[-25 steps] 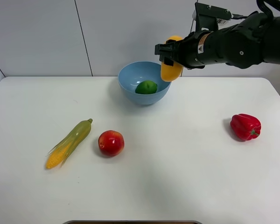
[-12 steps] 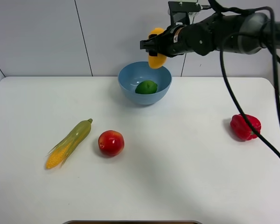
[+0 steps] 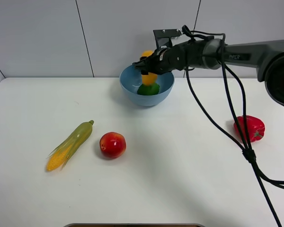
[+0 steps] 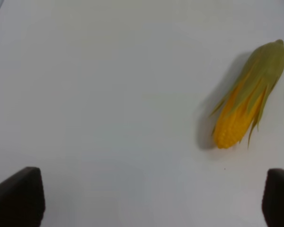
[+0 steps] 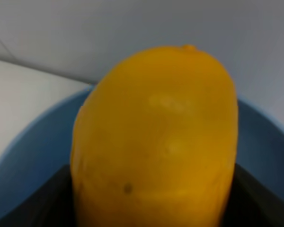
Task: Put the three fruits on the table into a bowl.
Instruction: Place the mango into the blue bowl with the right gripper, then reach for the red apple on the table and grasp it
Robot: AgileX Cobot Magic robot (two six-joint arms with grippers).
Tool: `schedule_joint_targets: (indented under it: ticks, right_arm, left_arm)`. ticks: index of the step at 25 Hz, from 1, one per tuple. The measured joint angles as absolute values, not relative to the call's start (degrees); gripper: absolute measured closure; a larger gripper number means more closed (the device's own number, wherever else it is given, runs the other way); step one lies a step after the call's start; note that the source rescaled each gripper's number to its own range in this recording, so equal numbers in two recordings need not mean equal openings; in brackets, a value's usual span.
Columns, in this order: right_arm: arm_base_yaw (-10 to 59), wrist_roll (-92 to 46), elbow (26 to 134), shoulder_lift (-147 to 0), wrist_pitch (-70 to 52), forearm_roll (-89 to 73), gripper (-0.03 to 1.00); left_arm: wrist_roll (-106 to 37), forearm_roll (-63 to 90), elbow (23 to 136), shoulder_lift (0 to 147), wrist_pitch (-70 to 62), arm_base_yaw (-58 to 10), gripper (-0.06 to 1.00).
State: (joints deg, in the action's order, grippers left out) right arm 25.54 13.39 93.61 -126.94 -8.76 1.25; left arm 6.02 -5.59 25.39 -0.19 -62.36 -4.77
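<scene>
My right gripper (image 3: 148, 66) is shut on the yellow-orange mango (image 3: 148, 76) and holds it upright over the light blue bowl (image 3: 130, 91), its lower end inside the rim, just above the green lime (image 3: 149, 89). The mango (image 5: 156, 137) fills the right wrist view, with the bowl (image 5: 26, 161) behind it. The red apple (image 3: 112, 144) lies on the white table (image 3: 180, 179) at front left. My left gripper (image 4: 146, 198) is open over bare table; only its dark fingertips (image 4: 19, 196) show. It is out of the exterior view.
A green-husked corn cob (image 3: 70, 145) lies left of the apple and also shows in the left wrist view (image 4: 248, 109). A red bell pepper (image 3: 249, 128) sits at the right. Black cables (image 3: 236, 127) hang from the right arm across the table's right side.
My right gripper has carried the mango leftward and down, from beside the bowl's right rim to over its middle, lowering it into the bowl. Nothing else moved.
</scene>
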Motion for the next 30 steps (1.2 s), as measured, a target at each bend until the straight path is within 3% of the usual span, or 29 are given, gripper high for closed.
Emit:
schedule_joint_targets:
  ticks: [12,13,17,19,22,30]
  right_arm:
    - [25.91,12.52,93.93,-128.77,-8.43,0.74,0.96]
    - [26.0,12.52,93.93,-128.81,-8.43,0.74,0.89]
    - [26.56,12.58,93.93,-128.83,-8.36,0.7,0.27]
    - [26.66,13.05,93.93,-128.83,-8.85,0.7,0.08]
    - [26.77,13.22,93.93,-128.02,-10.85,0.68,-0.01]
    - [27.82,13.46,93.93,-117.74,-19.01,2.68,-0.03]
  left_arm:
    - [6.02,-5.59,25.39,-0.19,-62.36,-4.77,0.18]
    - [6.02,-5.59,25.39,-0.19,-62.36,-4.77,0.18]
    - [6.02,-5.59,25.39,-0.19,-62.36,-4.77,0.18]
    - [6.02,-5.59,25.39,-0.19,-62.36,-4.77,0.18]
    - [6.02,-5.59,25.39,-0.19,-62.36,-4.77,0.18]
    - [6.02,-5.59,25.39,-0.19,-62.36,-4.77,0.18]
